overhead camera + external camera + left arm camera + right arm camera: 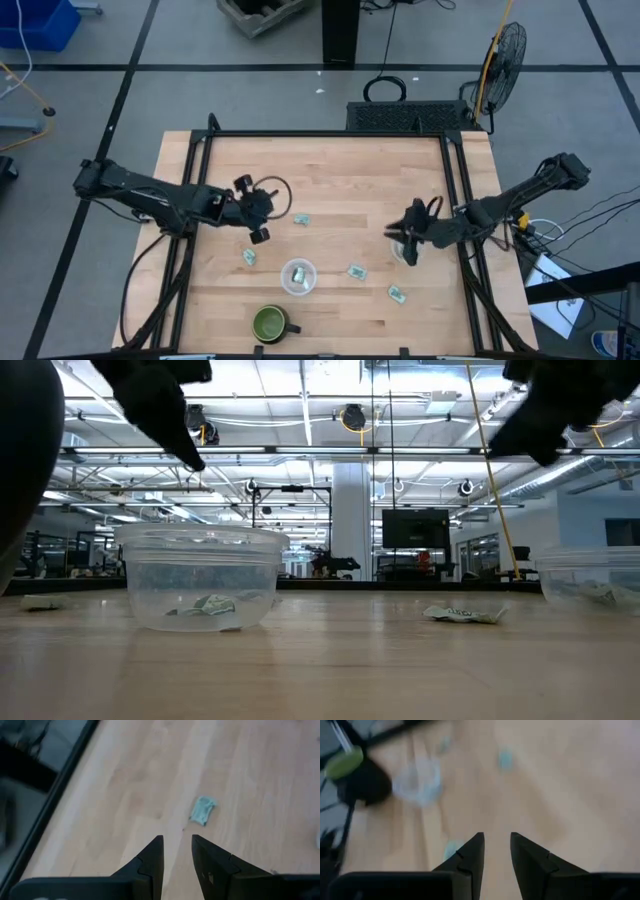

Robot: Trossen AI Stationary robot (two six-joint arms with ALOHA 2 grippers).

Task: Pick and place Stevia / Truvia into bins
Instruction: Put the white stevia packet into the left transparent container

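Several pale green packets lie flat on the wood: one (301, 219) right of my left gripper, one (248, 257) on its near side, and two more (356, 271) (396, 294) toward the near right. One clear cup (298, 275) (200, 590) stands mid-table with packets in it. The other cup (407, 252) (592, 582) stands just under my right gripper and also holds packets. My left gripper (262, 210) (177, 839) hovers open above the table, with a packet (203, 810) lying ahead of its fingers. My right gripper (400, 235) (497, 836) is open too, above the table.
A dark green mug (268, 322) stands at the near edge, close to the middle cup. Black frame rails (190, 250) run along the table's left and right sides. A black cable loop (275, 190) hangs at the left gripper. Bare wood (340, 170) lies toward the far edge.
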